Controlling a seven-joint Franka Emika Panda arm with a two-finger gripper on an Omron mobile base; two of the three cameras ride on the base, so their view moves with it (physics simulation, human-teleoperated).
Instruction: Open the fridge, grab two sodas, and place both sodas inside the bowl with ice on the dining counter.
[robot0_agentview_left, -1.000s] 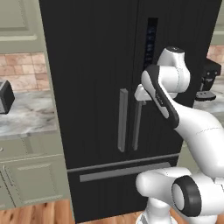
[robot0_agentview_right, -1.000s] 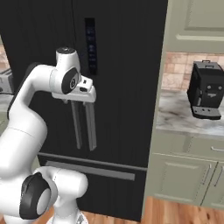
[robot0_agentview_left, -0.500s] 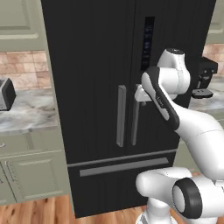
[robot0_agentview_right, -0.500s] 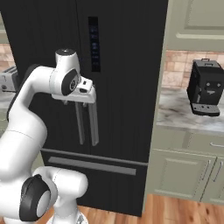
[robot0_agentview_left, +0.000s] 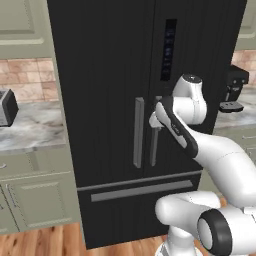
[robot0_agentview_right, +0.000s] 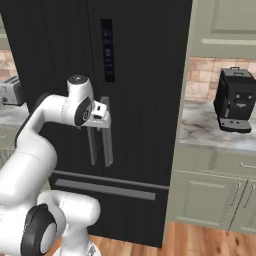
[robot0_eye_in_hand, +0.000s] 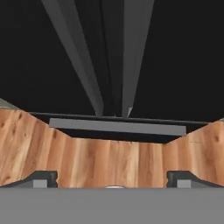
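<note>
We take the fridge (robot0_agentview_left: 125, 100) as our landmark. It stands directly on the wooden plank floor (robot0_agentview_left: 40, 242), which we see as a warm brown strip at its foot on both sides and, in the hand view, running up to its bottom drawer. To the left of the fridge, a marble wall counter (robot0_agentview_left: 30, 130) sits on pale green cabinets, and a toaster (robot0_agentview_left: 7, 107) rests on it, well apart from the fridge. To the right of the fridge, a second stretch of marble counter (robot0_agentview_right: 210, 132) carries a black coffee machine (robot0_agentview_right: 236, 99), standing upright against the brick wall, near the fridge's side.
</note>
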